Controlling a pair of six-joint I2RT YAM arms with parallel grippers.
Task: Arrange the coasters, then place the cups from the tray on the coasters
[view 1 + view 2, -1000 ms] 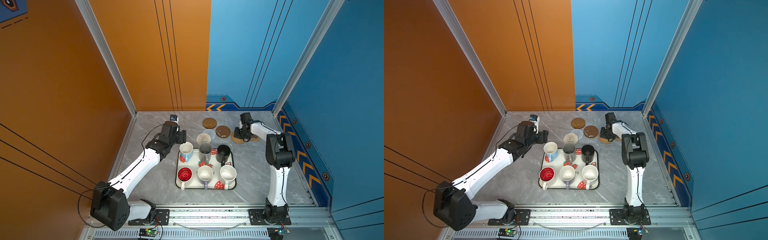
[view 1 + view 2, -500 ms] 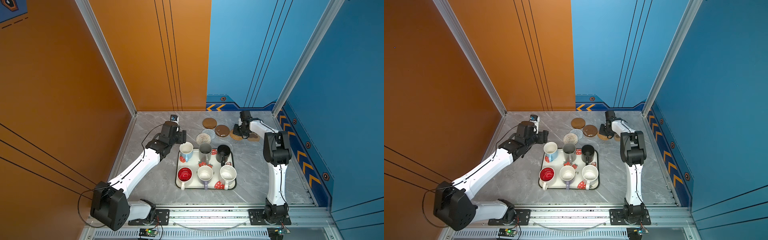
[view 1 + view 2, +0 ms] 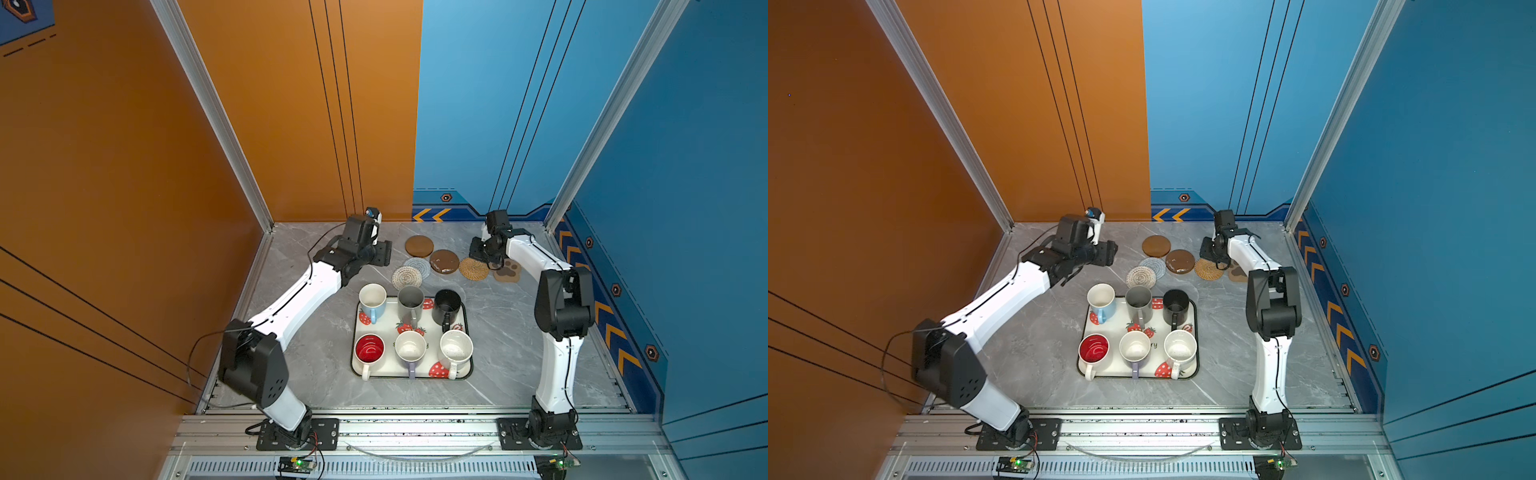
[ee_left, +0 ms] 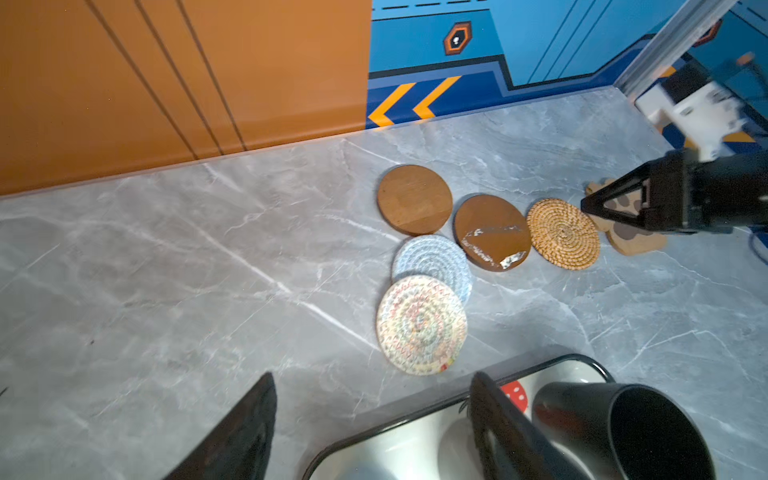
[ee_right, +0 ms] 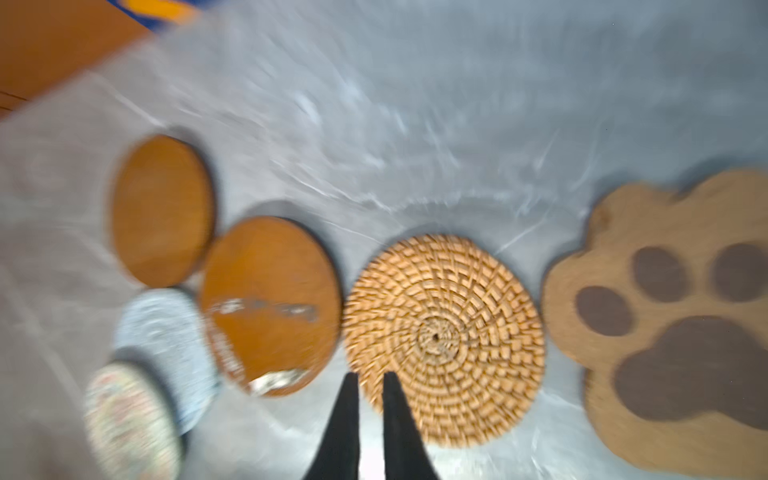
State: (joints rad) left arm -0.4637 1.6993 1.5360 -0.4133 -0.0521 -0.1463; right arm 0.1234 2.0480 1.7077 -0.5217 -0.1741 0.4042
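Six coasters (image 3: pixel 444 261) lay on the tabletop (image 3: pixel 507 332) beyond the tray (image 3: pixel 467 332), where all the cups (image 3: pixel 410 347) stood. My right gripper (image 5: pixel 370 376) hung over the rattan coaster's (image 5: pixel 444 332) near edge, jaws a crack apart with nothing between. The beige woven coaster (image 4: pixel 422 324) overlapped the grey woven coaster (image 4: pixel 432 259), straight ahead of my wide-open left gripper (image 4: pixel 372 376), the nearer arm for separating them, I judged.

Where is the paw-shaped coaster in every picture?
Top view: the paw coaster ends the row of coasters on the right.
Top view: same spot, partly hidden by the right arm.
Left wrist: partly behind the right gripper.
Right wrist: large and blurred.
Shared landmark: the straw coaster lies right beside it.
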